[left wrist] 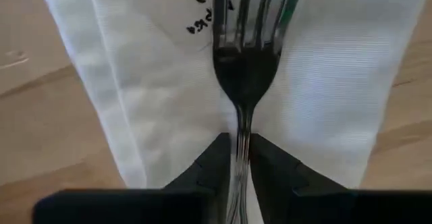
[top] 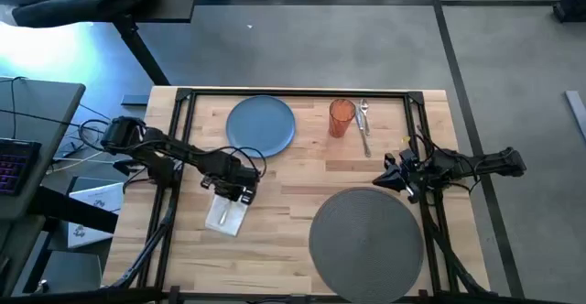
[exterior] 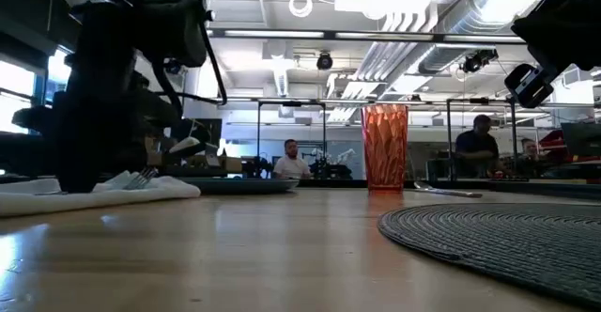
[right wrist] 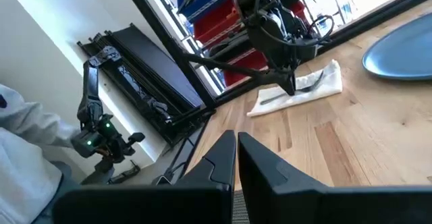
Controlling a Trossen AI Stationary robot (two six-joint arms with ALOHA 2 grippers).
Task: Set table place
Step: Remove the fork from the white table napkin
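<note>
The left gripper (left wrist: 241,158) has its jaws pinched on the fork (left wrist: 244,69) handle; tines point straight ahead along the white napkin (left wrist: 337,82) beneath (right gripper (right wrist: 236,150) waits, jaws together).

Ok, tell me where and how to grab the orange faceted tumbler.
Grip the orange faceted tumbler around its mid-wall, coming in level from the open table side toward the round dark grey woven mat. It stands upright, so a side grasp suits its tall tapered shape. The silver cutlery lies close on the right, so avoid that side.
</note>
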